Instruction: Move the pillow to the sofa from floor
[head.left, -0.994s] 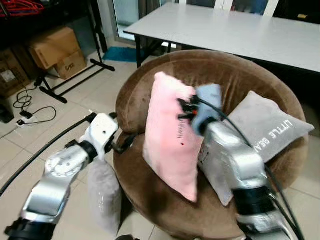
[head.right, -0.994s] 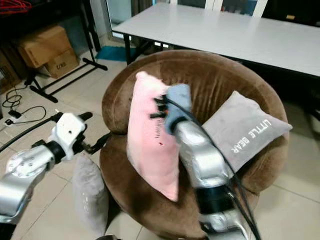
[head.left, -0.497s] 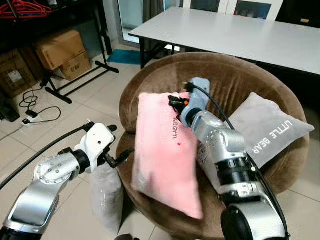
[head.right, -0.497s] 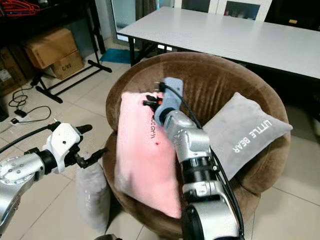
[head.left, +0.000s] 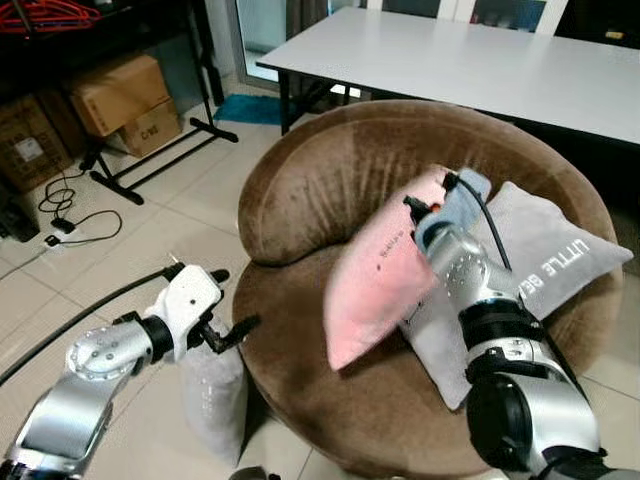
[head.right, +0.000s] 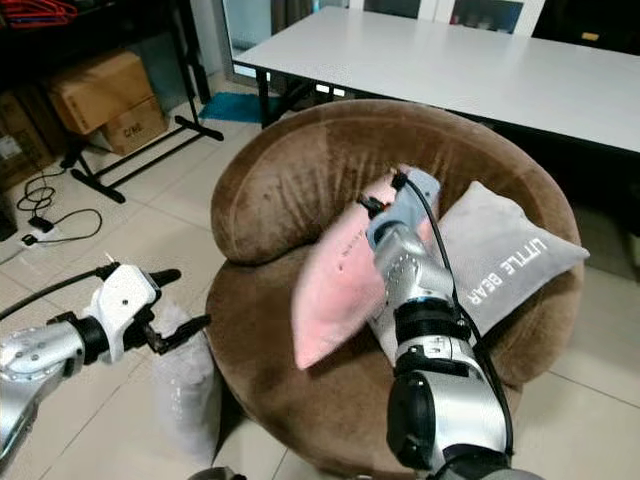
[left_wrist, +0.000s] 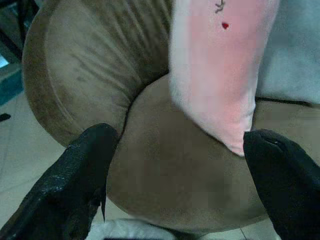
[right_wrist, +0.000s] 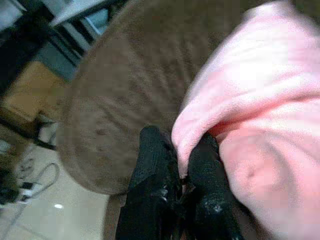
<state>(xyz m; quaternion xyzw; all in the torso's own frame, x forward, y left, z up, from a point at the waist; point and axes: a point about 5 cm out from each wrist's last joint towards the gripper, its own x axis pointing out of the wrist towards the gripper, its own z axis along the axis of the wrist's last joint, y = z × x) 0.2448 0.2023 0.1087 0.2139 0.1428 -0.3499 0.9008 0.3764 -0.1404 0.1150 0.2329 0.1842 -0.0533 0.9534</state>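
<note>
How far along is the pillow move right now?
Done: the pink pillow is off the floor and over the brown round sofa, leaning tilted against the grey pillow. In hand: the right gripper is shut on the pink pillow's upper edge. Left: let go and pull the arm clear. The left gripper is open beside the sofa, above a grey pillow on the floor.

The brown round sofa has bare seat at its front and left, open to a reach. Its right half is taken by the grey "LITTLE BEAR" cushion and the leaning pink pillow. A grey pillow stands on the floor against the sofa's left front, and a white table blocks the space behind.
</note>
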